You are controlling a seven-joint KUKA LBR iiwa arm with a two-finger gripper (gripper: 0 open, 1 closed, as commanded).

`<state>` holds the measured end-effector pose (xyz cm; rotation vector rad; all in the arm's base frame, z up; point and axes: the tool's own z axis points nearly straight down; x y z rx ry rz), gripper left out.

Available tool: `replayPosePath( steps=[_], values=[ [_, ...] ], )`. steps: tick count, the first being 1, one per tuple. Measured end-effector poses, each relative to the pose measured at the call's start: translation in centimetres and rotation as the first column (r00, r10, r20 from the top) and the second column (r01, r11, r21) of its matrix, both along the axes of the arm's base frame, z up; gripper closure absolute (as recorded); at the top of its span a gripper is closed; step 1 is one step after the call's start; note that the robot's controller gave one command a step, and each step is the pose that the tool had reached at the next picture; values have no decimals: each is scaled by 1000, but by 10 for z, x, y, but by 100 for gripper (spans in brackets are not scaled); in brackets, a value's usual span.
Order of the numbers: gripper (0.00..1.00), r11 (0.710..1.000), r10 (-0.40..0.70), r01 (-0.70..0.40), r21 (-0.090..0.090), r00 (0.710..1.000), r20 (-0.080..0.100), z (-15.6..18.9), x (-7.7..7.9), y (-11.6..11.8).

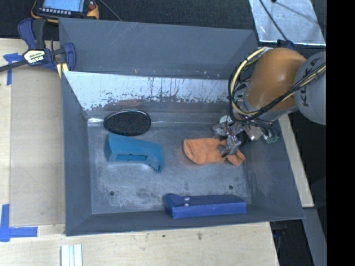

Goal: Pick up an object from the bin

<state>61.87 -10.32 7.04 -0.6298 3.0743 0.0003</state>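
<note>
My gripper point(230, 143) is low at the right side of the bin, right over the right end of a crumpled orange cloth point(204, 150). Its fingertips touch or press into the cloth's right edge; a small orange fold shows just below them. How far apart the tips stand is hidden by the wrist and the cloth.
A blue handle-shaped plastic piece point(135, 152) lies left of centre, with a black oval pad point(127, 122) behind it near the back wall. A long dark blue bar point(205, 206) rests along the front wall. The orange dome and cables of the arm hang over the right rim.
</note>
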Motion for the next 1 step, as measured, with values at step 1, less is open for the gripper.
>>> replayPosePath(
  steps=[1],
  values=[
    [100, 1000, 0, 0, 0, 1000, 0, 0, 0, 0]
  ],
)
